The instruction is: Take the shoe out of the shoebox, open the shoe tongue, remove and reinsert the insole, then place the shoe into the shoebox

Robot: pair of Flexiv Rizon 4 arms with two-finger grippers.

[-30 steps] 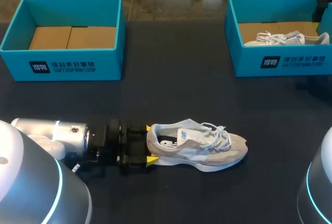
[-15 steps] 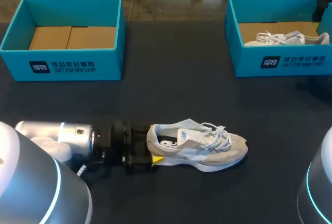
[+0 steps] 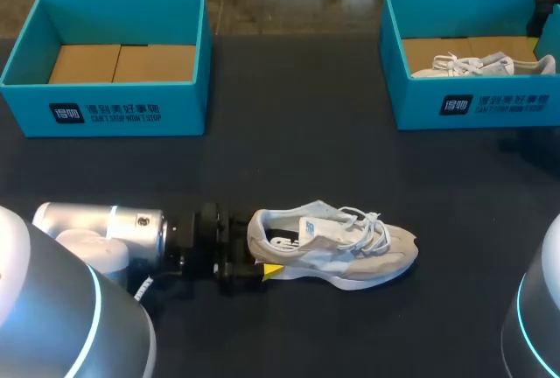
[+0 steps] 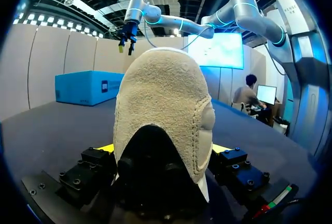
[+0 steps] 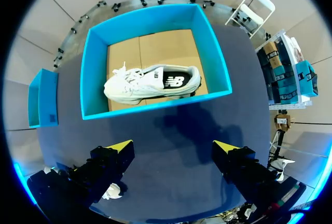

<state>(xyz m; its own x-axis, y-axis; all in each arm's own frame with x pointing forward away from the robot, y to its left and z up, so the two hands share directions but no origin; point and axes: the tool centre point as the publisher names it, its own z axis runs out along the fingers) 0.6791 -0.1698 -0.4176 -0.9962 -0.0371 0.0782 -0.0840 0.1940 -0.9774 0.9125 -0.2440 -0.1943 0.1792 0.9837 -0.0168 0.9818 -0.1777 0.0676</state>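
**Shoe: position and clearance**

The shoe [image 3: 337, 251] sits on its sole mid-table [image 3: 289, 133], with open dark surface on all sides. The left gripper [image 4: 163, 149] is spread, flanking its rounded, napped suede heel. The right gripper [image 5: 174, 149] hangs spread apart above the rigid teal shoebox [image 5: 93, 79].

Left arm [image 3: 114, 236]: advanced across the desk [image 3: 297, 142] toward the shoe [image 3: 350, 251].
Left tool [image 3: 262, 243]: previously just short of the heel [image 4: 161, 94]; now astride it, fingers spread to either side.
Far yellow tip: earlier visible beside the collar in the head view; now hidden behind the heel.
Near yellow tip [image 3: 272, 269]: carried forward alongside the sole.
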